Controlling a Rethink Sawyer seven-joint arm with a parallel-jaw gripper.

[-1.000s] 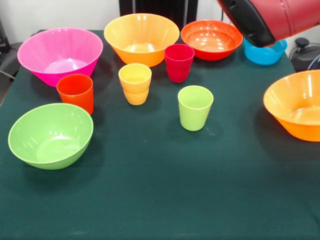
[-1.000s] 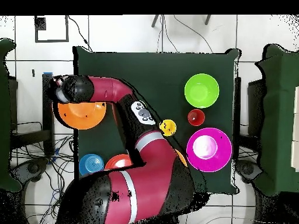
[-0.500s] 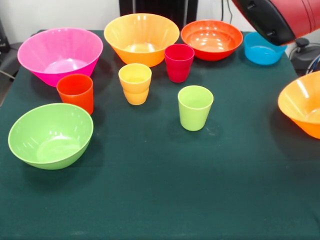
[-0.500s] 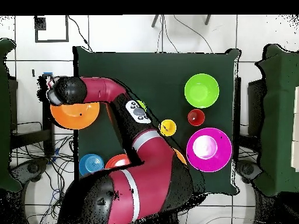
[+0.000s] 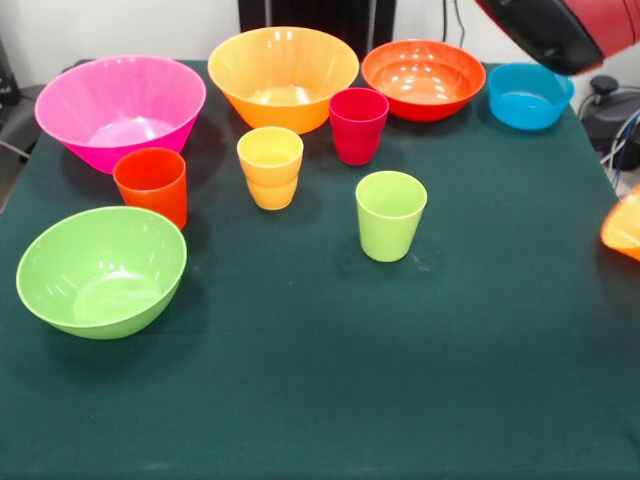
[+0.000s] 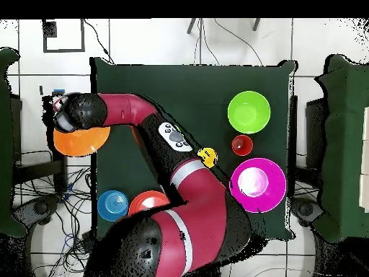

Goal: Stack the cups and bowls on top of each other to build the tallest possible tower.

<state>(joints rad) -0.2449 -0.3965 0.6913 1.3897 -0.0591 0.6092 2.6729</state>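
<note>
**Orange bowl carried past the table edge**

Over the last second 1 large orange bowl (image 6: 81, 140) has moved sideways and now hangs beyond the edge of the table (image 6: 194, 94); the front view shows only a sliver of it. The tool (image 6: 66, 119) sits over its rim and grips the bowl. The pink bowl (image 5: 118, 108), the second orange bowl (image 5: 283, 76), the green bowl (image 5: 101, 269) and the 4 cups, such as the lime cup (image 5: 390, 214), stand separate. No tower exists yet; probably the bowl could fall.
</note>
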